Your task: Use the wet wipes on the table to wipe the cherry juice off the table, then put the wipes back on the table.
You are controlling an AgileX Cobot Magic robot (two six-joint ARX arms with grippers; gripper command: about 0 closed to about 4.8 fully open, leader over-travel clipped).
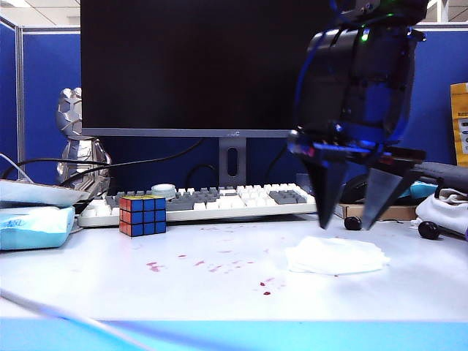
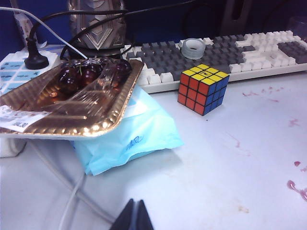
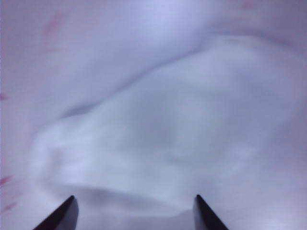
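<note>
Your right gripper [image 1: 352, 225] hangs right of centre in the exterior view, pointing down, its two dark fingers spread wide with nothing between them, tips just above the wet wipes [image 1: 336, 255]. The wipes lie crumpled and flat on the table [image 1: 110, 285], not held. In the right wrist view the wipes [image 3: 182, 134] fill most of the blurry frame, with the fingertips [image 3: 62, 215] apart at the lower edge.

Your left gripper [image 2: 133, 216] shows only at the bottom edge of the left wrist view, its dark tips pressed together, empty, above bare table.

Cherry juice [image 1: 155, 267]: red spots and smears scattered lower centre, left of the wipes, unwiped.

Left wrist view, upper left: a gold foil tray [image 2: 72, 120] holding dark cherries [image 2: 81, 74] under clear film, resting on a pale blue tissue pack [image 2: 134, 139].

Farther back: Rubik's cube [image 1: 142, 214], then the white-grey keyboard [image 1: 219, 201], two loose cherries [image 1: 428, 229] at right, a large dark monitor [image 1: 197, 66], a silver figure [image 1: 73, 131] at left, blue partitions behind.
</note>
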